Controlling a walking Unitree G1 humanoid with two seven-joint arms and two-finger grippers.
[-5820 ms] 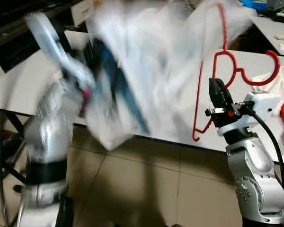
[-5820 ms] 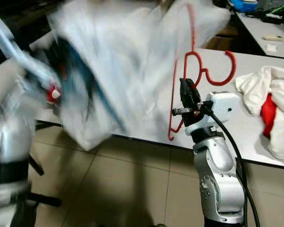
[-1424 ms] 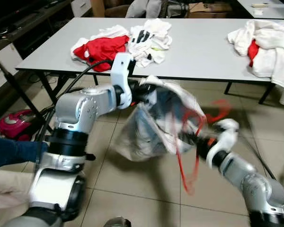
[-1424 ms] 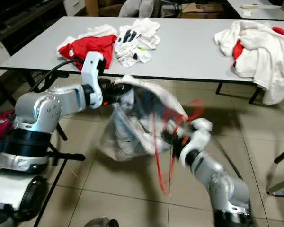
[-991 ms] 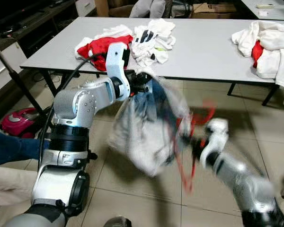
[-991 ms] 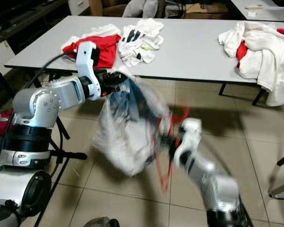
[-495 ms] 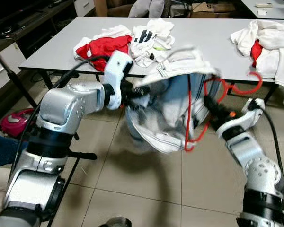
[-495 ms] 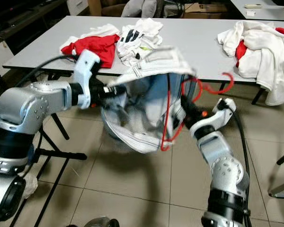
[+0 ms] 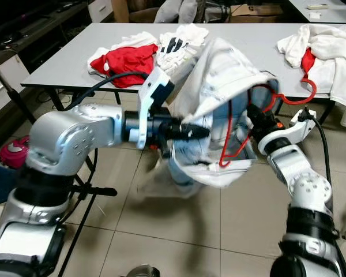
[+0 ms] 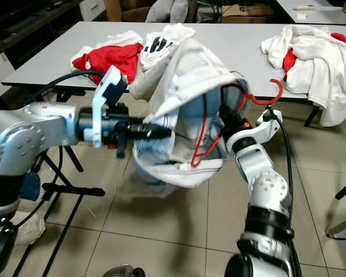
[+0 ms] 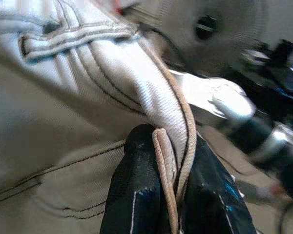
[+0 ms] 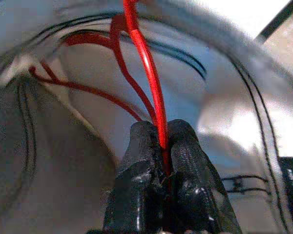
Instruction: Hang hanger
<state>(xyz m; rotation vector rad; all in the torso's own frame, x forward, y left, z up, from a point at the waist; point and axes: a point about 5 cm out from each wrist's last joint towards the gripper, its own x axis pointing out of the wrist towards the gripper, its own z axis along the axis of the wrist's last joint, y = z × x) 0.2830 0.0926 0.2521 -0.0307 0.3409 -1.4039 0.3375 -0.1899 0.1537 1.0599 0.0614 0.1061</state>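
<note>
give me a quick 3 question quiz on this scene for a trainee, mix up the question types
1. True or false: the right gripper is shut on the red hanger.
2. What does the left gripper pinch? A) the hanger's hook B) a seamed edge of the white garment C) a red cloth on the table
3. Fill in: the hanger's hook sticks out of the garment on the robot's ____ side.

Key: 1 true; 2 B; 3 right. Both wrist views show black fingers closed, one pair on the red wire, one on the fabric edge. The grey table behind holds piles of clothes.
</note>
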